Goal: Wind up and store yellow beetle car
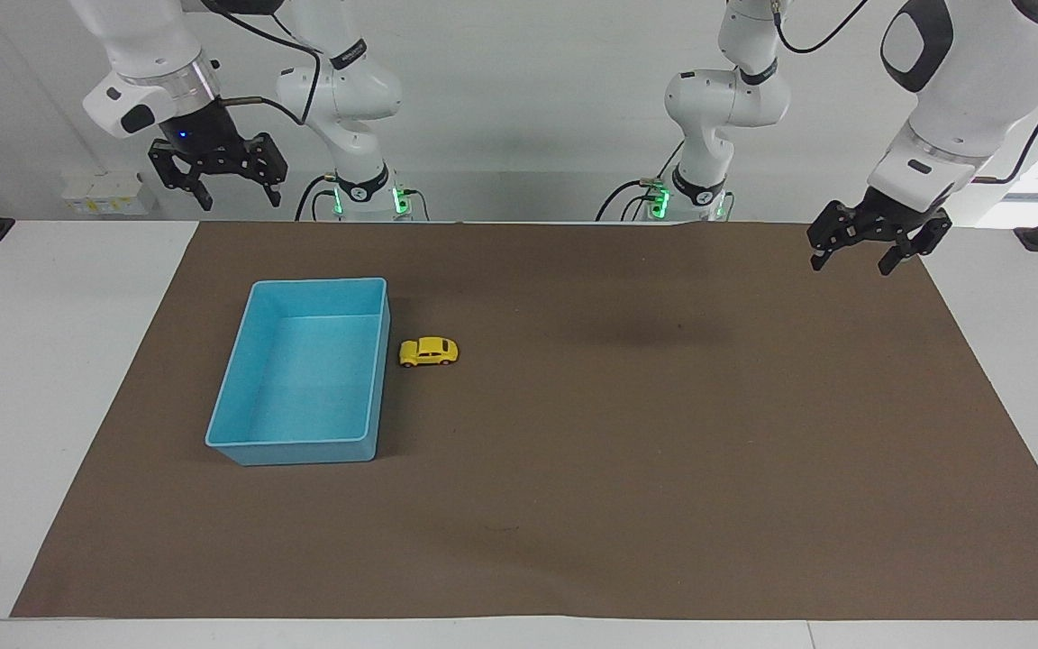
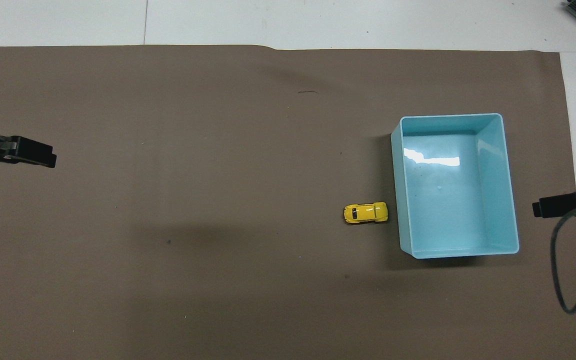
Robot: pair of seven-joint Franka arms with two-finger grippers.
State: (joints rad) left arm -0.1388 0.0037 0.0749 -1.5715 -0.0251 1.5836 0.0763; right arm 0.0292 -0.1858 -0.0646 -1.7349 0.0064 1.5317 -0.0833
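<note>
A: Where is your car?

B: Your yellow car (image 1: 429, 351) sits on the brown mat (image 1: 627, 469), a bit left of the middle of the facing view. It stands on its wheels, side on to that camera. In the overhead view you find the car (image 2: 366, 213) right of the middle.

A: Is it in the tray?

B: No. It is just beside the blue tray (image 1: 240, 448), next to one long wall. There is a small gap, so they do not touch. You can see the bare floor of the tray (image 2: 511, 185) in the overhead view.

A: What is your left gripper doing?

B: Your left gripper (image 1: 866, 252) is up in the air at the upper right of the facing view. It hangs over the edge of the mat, near the corner. Its two fingers are spread apart and it has nothing in it. It is well apart from the car. In the overhead view only its dark tip (image 2: 28, 152) shows at the left edge.

A: And your right gripper?

B: Your right gripper (image 1: 217, 176) is high up at the upper left of the facing view, over the white table (image 1: 41, 361) close to the robots. Its fingers are spread apart too, and it holds nothing. In the overhead view its tip (image 2: 555, 206) shows at the right edge, next to the tray.
</note>
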